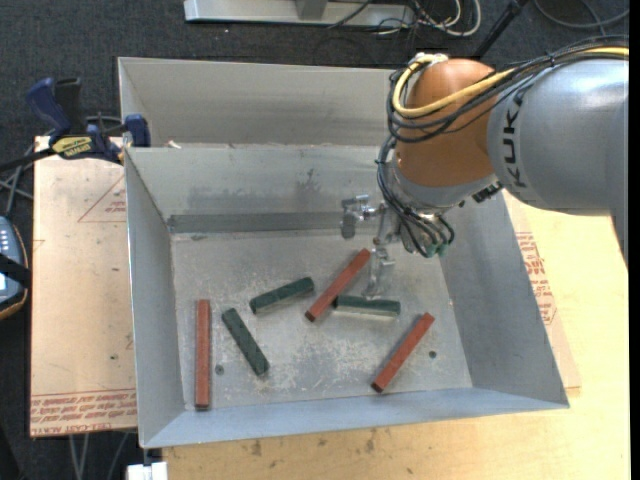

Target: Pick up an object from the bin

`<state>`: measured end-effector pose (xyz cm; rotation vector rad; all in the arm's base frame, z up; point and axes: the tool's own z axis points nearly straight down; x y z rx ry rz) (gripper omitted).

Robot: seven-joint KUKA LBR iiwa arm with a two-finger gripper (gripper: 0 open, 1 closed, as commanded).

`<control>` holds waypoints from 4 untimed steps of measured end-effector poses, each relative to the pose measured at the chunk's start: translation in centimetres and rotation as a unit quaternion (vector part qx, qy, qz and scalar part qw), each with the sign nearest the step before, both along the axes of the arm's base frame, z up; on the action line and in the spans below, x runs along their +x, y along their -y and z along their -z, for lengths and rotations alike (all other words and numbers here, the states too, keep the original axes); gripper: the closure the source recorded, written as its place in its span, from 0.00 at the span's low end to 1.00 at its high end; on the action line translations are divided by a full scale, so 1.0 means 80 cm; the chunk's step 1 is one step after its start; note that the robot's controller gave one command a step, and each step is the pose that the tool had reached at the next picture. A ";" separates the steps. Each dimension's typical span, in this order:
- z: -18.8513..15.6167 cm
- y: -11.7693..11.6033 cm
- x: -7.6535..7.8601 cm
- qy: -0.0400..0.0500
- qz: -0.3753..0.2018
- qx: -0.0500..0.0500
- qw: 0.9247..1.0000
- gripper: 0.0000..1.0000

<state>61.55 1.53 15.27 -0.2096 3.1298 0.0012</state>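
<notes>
Floor: dark carpet [100, 28] around a grey metal bin [150, 268].
Arm: reaches in from the bin's right edge, with an orange cover and cables at its wrist.
Claw [378, 283]: low over the middle of the bin floor, slightly toward the right edge; cannot tell whether it is open or closed.
Nearest things: a pale green bar [366, 308] lies flat right under the claw; a slanted red bar [338, 286] lies just beside it, toward the left edge.
Near right corner: another red bar [403, 352], slanted.
Centre: a green bar [281, 295].
Left side: a dark green bar [245, 341], and a long red stick [203, 354] along the left wall.
</notes>
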 end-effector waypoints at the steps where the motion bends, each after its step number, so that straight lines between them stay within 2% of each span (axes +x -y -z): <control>1: 0.030 0.009 -0.010 -0.004 -0.075 0.000 0.997 0.00; 2: 0.032 0.019 -0.012 -0.001 -0.136 0.000 0.991 0.00; 3: 0.104 -0.045 -0.029 -0.001 -0.139 0.000 0.990 0.00; 4: 0.102 0.009 0.024 0.001 -0.287 -0.001 0.958 1.00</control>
